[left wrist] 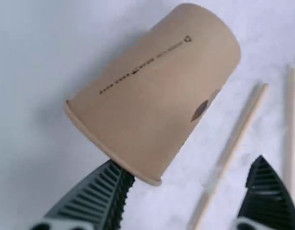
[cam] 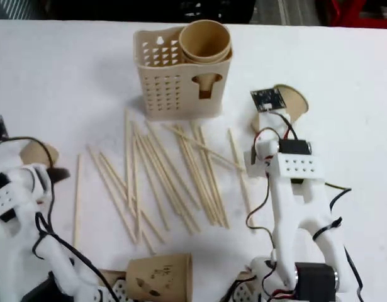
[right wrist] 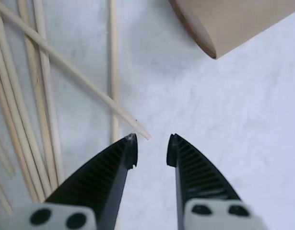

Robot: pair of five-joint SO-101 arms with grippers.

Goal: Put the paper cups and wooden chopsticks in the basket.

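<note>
The high camera looks steeply down on the table [cam: 67, 63] from well above the basket [cam: 180, 72]. The 2 wrist cameras face down, close to the table. The left one shares with the high view the left cup [left wrist: 152, 96], lying left of the basket. The right one shares the chopsticks [right wrist: 113, 72] in front of the basket and the right cup [right wrist: 229, 19] beside it.

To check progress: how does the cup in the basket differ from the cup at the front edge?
The stowed cup stands upright in the basket; the front cup lies on its side on the table. The stowed cup shows its inside; the front cup its leaf-printed outer wall. Both are tan paper.
</note>
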